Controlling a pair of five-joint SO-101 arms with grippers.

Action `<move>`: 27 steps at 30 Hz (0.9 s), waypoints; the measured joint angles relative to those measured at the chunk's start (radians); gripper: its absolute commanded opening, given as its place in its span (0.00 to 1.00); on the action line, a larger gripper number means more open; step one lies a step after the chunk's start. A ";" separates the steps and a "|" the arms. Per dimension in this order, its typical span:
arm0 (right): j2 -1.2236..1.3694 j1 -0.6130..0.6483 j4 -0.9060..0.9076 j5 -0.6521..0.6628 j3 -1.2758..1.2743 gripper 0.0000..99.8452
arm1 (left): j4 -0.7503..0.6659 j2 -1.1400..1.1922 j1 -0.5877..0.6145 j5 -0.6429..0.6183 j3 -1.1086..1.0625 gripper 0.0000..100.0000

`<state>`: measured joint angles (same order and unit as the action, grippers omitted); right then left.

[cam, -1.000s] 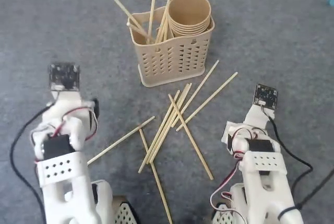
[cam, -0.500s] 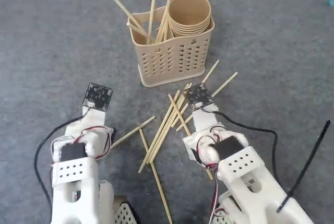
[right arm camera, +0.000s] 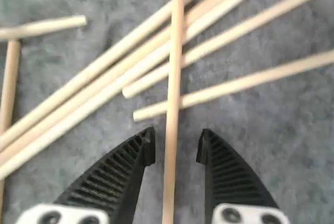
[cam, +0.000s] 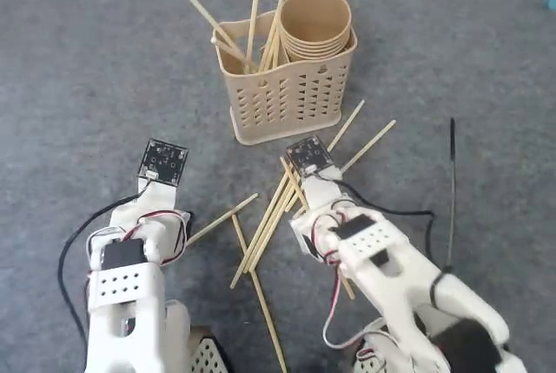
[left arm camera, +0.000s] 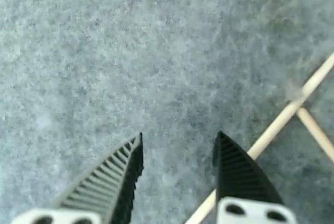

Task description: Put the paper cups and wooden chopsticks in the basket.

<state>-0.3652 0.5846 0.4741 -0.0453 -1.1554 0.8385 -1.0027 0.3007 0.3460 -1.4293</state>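
High view: paper cups (cam: 315,21) sit stacked inside the basket (cam: 285,95). Loose chopsticks (cam: 269,216) lie scattered on the counter (cam: 87,69) near the basket, on the arms' side.

Left wrist view: the left hand (left arm camera: 179,138) gapes empty.

Right wrist view: the right hand (right arm camera: 177,131), partly open, straddles one chopstick (right arm camera: 176,62), not yet gripping. Light, stiff and smooth, it probably rolls; pinch it mid-length.

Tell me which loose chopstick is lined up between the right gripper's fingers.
The chopstick lying crosswise on top of the slanted bundle; it alone runs straight into the open right gripper.
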 measured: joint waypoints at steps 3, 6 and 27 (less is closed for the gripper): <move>0.041 -0.002 -0.008 0.002 0.029 0.13 | 0.000 0.000 -0.028 0.000 0.000 0.21; 0.057 -0.002 -0.009 0.002 0.035 0.05 | 0.000 0.000 -0.049 0.000 0.000 0.21; -0.195 -0.060 0.060 -0.051 -0.094 0.01 | -0.020 0.543 -0.149 0.095 0.302 0.21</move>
<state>-0.5600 0.5247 0.5340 -0.0959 -1.2490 0.8186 -0.4595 0.1519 0.4411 -1.1270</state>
